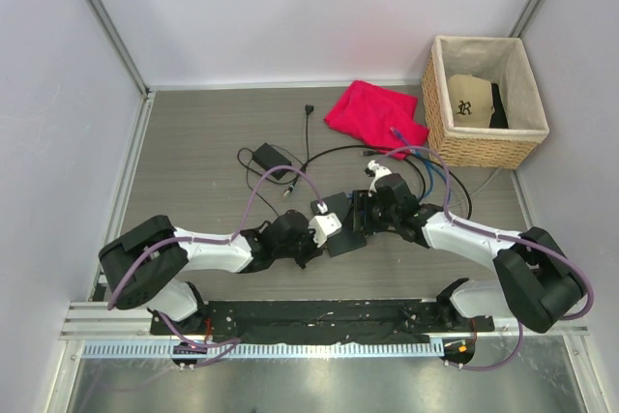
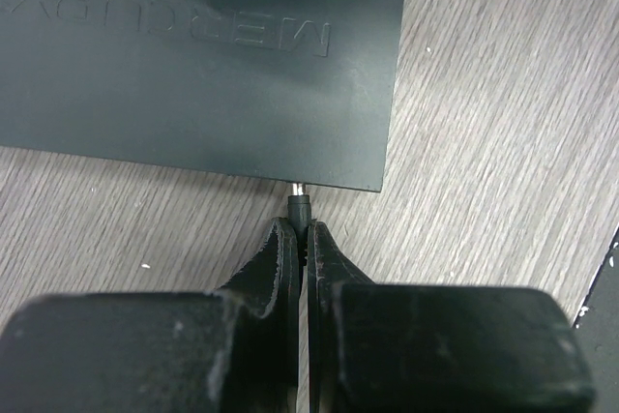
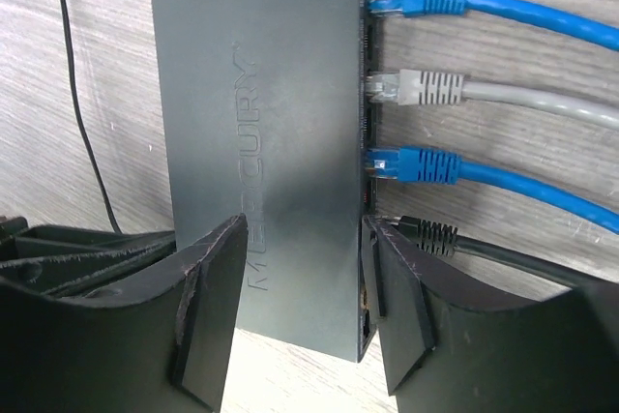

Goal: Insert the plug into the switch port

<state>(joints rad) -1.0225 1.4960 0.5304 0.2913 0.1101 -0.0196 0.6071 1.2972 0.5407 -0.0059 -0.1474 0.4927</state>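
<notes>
Here, near the table's (image 1: pixel 193 142) front edge, the left gripper (image 2: pixel 302 229), closed on the plug (image 2: pixel 301 205), points its tip squarely at the switch (image 2: pixel 193 74) socket edge just ahead. The right gripper (image 3: pixel 300 297) straddles the switch, steadying it.

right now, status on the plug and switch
Left gripper shut on plug, tip at switch edge. Right gripper straddles switch, grip unclear. Nothing in the way.

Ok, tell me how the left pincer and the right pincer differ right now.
The left pincer is nearly closed, pinching the thin plug; the right pincer is spread wide across the switch. Left meets the switch's edge end-on; right straddles its body. Both are black and at the same switch.
</notes>
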